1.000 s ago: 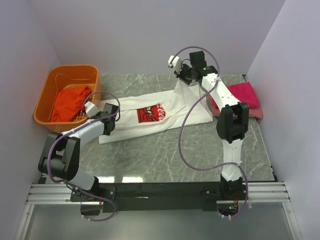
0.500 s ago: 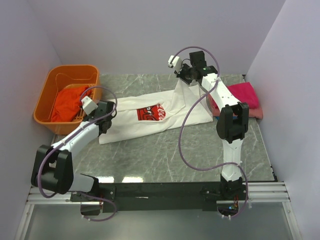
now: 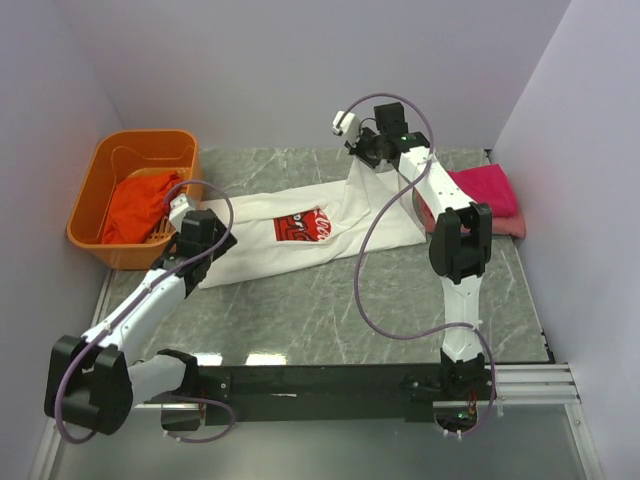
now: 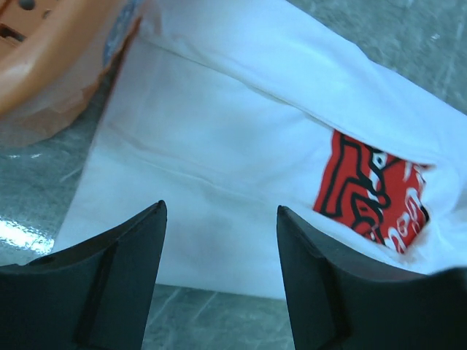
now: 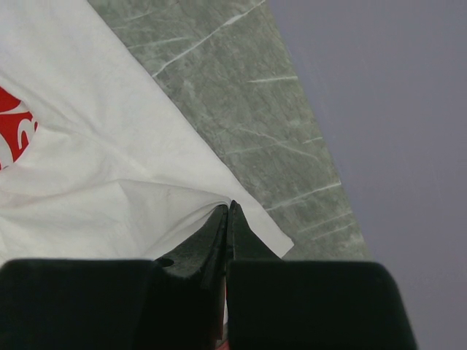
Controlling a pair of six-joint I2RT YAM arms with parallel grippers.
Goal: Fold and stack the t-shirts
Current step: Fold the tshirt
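From my station I see the white t-shirt [image 3: 300,235] stretched across the middle of the green marble table [image 3: 330,300], running from near left to far right, its red print [image 3: 302,227] face up around the centre. The right gripper [image 5: 228,208] has its fingers pressed tightly together on a pinch of the cloth at the shirt's far right end, and the fabric rises from the table in a tent up to that grip. The left gripper [image 4: 219,215] hangs over the shirt's near left end with its fingers spread apart and nothing between them; in its wrist view I look down through the gap onto flat white cloth, with the print off to the right. The left end of the shirt lies right beside the orange basket [image 3: 100,170], which sits at the far left of the table and holds a crumpled orange-red t-shirt [image 3: 135,205]. At the far right edge a folded magenta t-shirt [image 3: 485,190] rests on top of a pink t-shirt [image 3: 510,228], just beside the white shirt's right end
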